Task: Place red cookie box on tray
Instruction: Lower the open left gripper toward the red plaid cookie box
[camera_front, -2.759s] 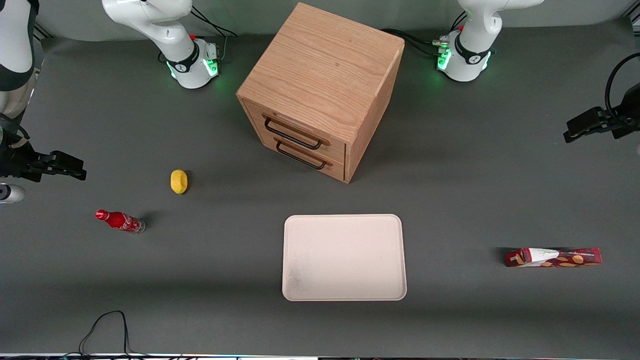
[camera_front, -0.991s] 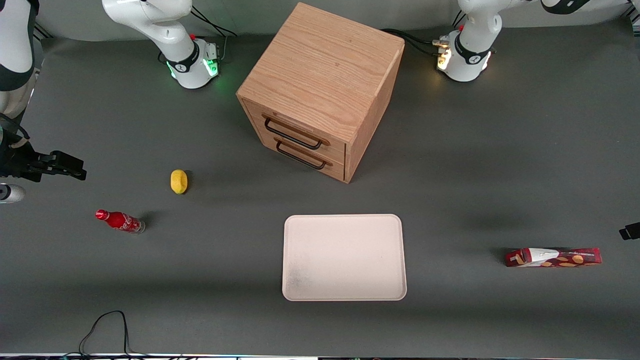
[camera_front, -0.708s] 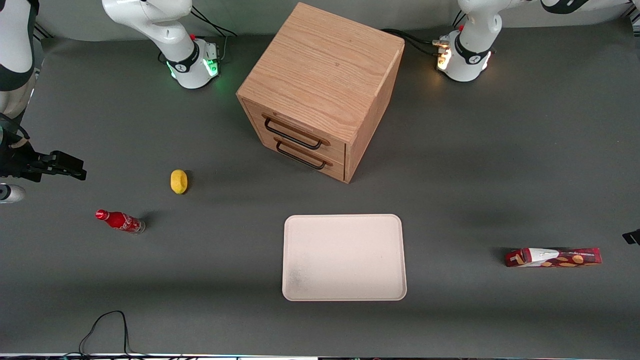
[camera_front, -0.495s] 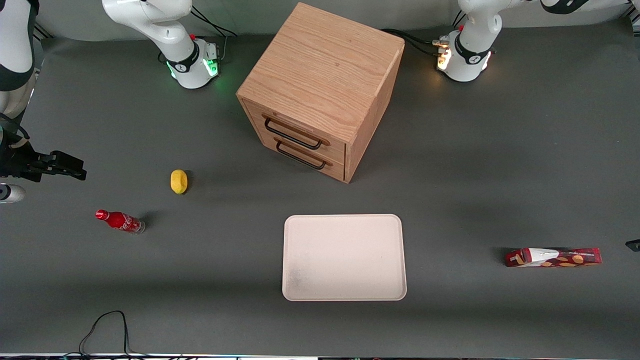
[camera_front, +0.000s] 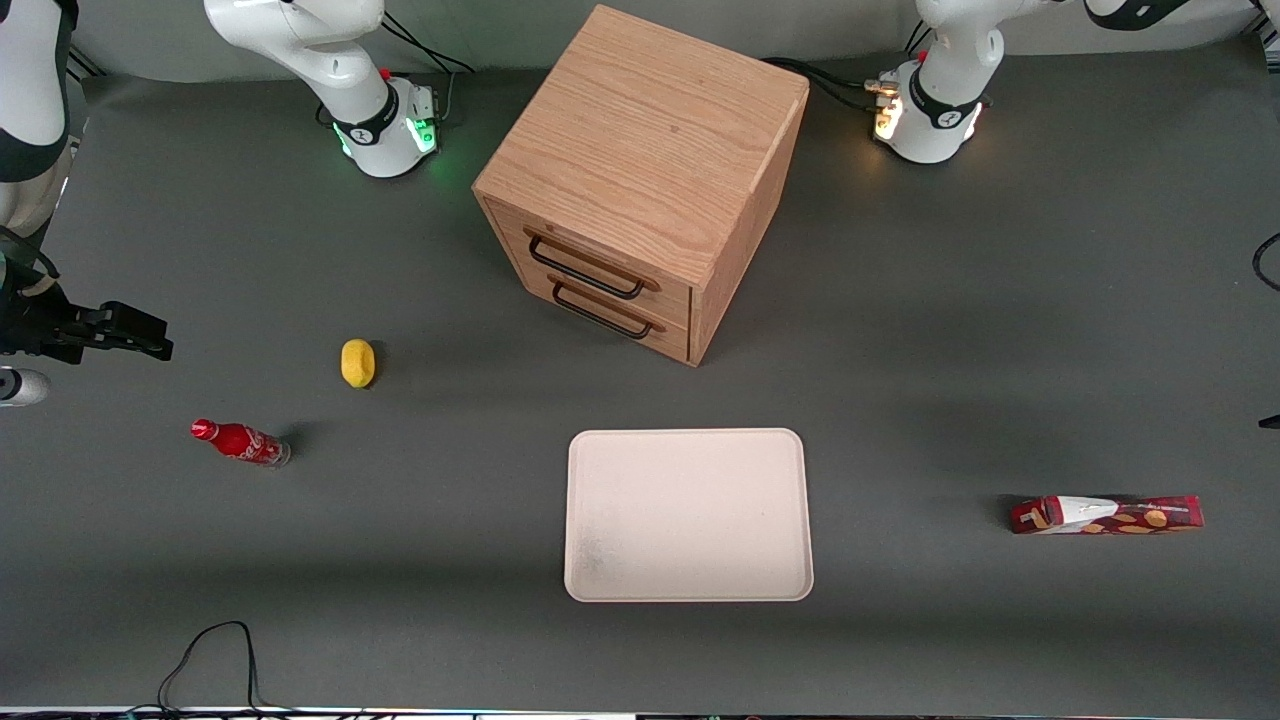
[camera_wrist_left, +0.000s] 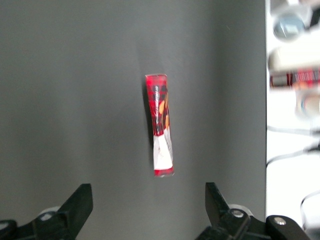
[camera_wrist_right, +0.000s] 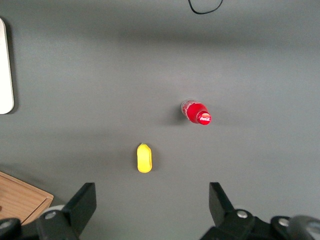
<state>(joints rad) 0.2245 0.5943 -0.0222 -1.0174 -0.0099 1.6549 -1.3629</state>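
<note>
The red cookie box (camera_front: 1106, 515) lies flat on the counter (camera_front: 950, 330) at the lower right of the front frame, well apart from the tray (camera_front: 590, 570), beneath the tool (camera_wrist_left: 147, 210), which hangs above it with fingers spread wide, gripping nothing.

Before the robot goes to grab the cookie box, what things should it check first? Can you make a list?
1. Pincer open: ok, its two fingers stand wide apart in the left wrist view.
2. Pincer empty: ok, nothing sits between the fingers.
3. Pincer lined up with the red cookie box: ok, it hangs high above the table with the box between the fingers' line.
4. Red cookie box free to lift: ok, it lies alone on the grey table, toward the working arm's end.
5. Tray ready: ok, nothing lies on it.
6. Path from box to tray: ok, only bare table lies between them; the wooden drawer cabinet stands farther from the front camera.
</note>
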